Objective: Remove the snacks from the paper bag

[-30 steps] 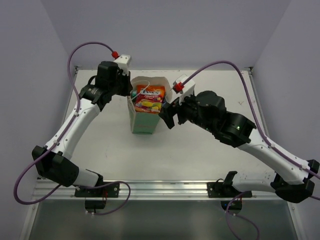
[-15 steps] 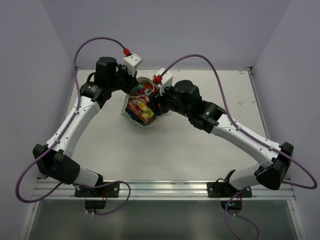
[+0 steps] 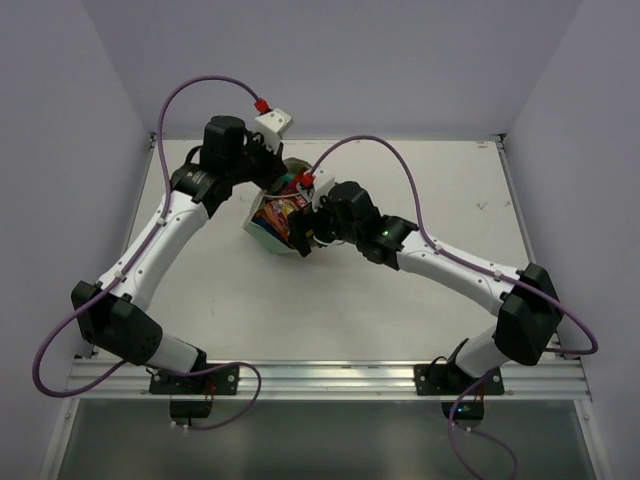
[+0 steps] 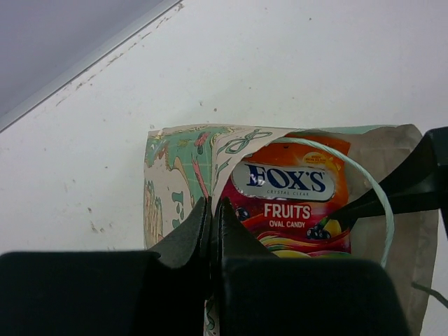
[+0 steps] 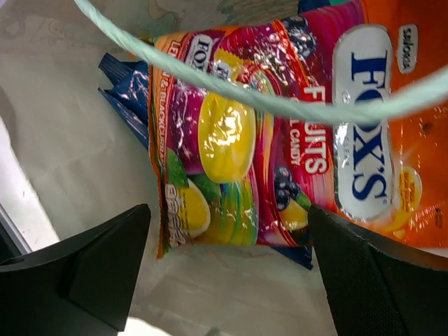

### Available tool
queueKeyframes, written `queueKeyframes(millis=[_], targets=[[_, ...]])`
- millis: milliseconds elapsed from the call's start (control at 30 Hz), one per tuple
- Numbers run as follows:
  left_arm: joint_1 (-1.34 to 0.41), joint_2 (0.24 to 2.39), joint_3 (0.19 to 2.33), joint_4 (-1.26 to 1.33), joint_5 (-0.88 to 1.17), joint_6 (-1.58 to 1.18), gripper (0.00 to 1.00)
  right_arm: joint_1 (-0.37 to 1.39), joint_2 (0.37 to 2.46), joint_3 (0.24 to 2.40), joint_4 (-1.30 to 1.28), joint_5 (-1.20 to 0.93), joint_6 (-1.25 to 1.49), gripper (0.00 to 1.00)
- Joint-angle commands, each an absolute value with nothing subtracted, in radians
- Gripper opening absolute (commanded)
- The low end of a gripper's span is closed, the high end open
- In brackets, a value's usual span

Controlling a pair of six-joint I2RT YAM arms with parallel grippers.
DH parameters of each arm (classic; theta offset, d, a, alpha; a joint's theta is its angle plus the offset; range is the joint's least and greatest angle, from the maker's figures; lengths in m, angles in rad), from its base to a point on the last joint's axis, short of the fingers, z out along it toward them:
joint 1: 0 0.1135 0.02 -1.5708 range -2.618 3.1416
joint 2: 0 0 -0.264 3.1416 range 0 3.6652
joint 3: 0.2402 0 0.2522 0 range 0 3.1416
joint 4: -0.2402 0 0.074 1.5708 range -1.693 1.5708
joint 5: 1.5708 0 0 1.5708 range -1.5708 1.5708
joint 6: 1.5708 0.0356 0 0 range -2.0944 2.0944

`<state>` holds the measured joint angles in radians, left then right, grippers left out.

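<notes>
Both arms were at the paper bag [image 3: 262, 226], and the step in hand looked like the 1st grab, since every packet I could see was inside it. The bag was tipped over toward the right arm, its mouth facing that arm's wrist camera.

The left gripper [image 4: 212, 206] had its fingers pressed together on the bag's printed wall at the rim, pinching the paper and holding the mouth in place. The right gripper [image 5: 227, 210] was spread wide at the mouth, holding nothing. 1 finger stood on each side of the orange packet [image 5: 231, 133] (the fruit-candy one, label facing out), and neither finger visibly touched it.

That packet lay on top of the pile, directly ahead of the right fingers and between their lines of travel. At least 1 blue packet [image 5: 120, 89] poked out from beneath its far edge. The bag's cord handle [image 5: 210, 80] ran across in front of the orange packet.

I judged that the next move called for pushing a little deeper, closing on the packet's near edge, and drawing it out without snagging the cord.
</notes>
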<state>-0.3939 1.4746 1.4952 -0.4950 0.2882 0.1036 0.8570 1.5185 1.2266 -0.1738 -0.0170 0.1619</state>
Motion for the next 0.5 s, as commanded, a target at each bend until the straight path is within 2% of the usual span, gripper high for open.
queueKeyframes(millis=[0,333,400,467], targets=[[-0.411,1.466,1.546,-0.434,0.302,0.037,0.00,0.856,1.526,1.220,-0.054,-0.032,0.160,0.98],[-0.414,1.482,1.572,-0.462,0.288,-0.038,0.00,0.859,1.658,1.261,-0.006,0.115,0.055,0.98],[-0.414,1.486,1.578,-0.465,0.287,-0.040,0.00,0.861,1.664,1.261,-0.008,0.115,0.055,0.93],[-0.414,1.488,1.578,-0.465,0.279,-0.041,0.00,0.862,1.654,1.249,0.032,0.112,0.055,0.78]])
